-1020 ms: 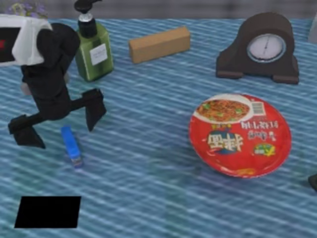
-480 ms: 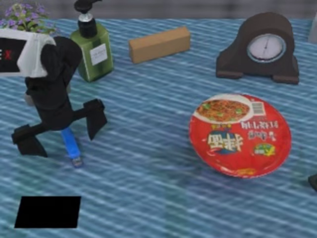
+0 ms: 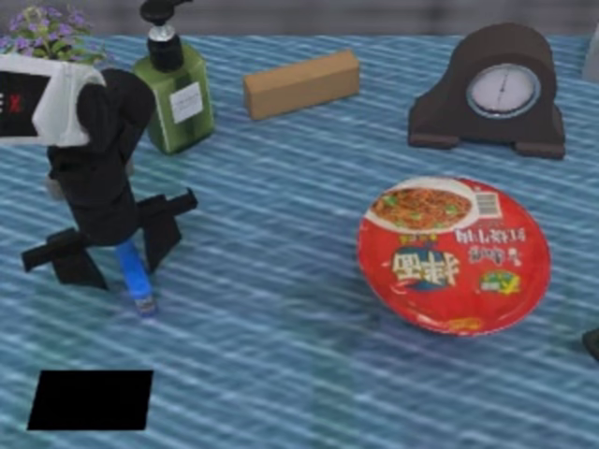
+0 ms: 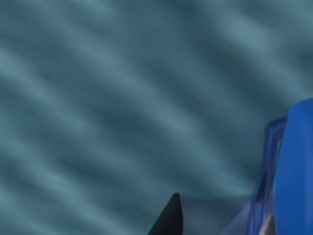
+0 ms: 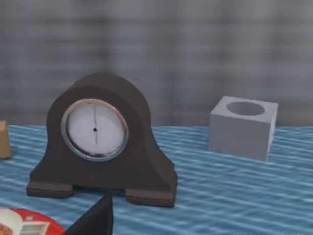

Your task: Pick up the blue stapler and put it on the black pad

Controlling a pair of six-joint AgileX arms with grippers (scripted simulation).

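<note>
At the worktop's left, the left hand (image 3: pixel 114 253) straddles the blue stapler (image 3: pixel 136 276), fingers wide, not gripping it. The stapler lies on the worktop, the black pad (image 3: pixel 91 400) nearer, bare. Grasp, lift, placement remain. Right arm parked far right.

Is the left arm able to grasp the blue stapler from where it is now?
Probably yes. The left gripper is directly over the blue stapler, its open fingers standing on either side of the stapler's far end. Nothing else lies between them; the green soap bottle stands well clear.
</note>
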